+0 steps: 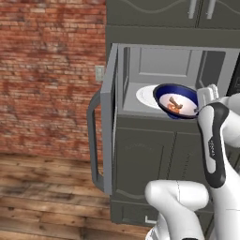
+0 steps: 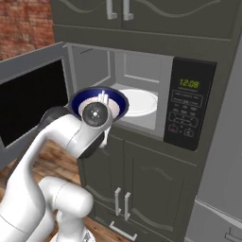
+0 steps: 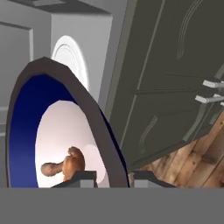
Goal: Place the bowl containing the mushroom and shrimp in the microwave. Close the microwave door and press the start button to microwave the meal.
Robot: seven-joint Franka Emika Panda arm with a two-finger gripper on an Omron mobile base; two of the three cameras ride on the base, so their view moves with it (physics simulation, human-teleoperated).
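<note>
left base: bowl (image 1: 176, 101) dark blue, white inside, tilted at microwave (image 1: 178, 79) mouth, mushroom (image 1: 174, 101) and shrimp (image 1: 175, 108) inside, door (image 1: 108, 122) swung open at 9 | right base: keypad (image 2: 187, 111) at 3, turntable (image 2: 139, 101) behind bowl | hand: gripper (image 3: 114, 177) pinching bowl rim

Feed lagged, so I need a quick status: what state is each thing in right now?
microwave door: swung wide open
microwave: turntable plate bare, clock lit
bowl: held at the opening, tilted
mushroom: in the bowl
shrimp: in the bowl
gripper: shut on the bowl's rim
</note>
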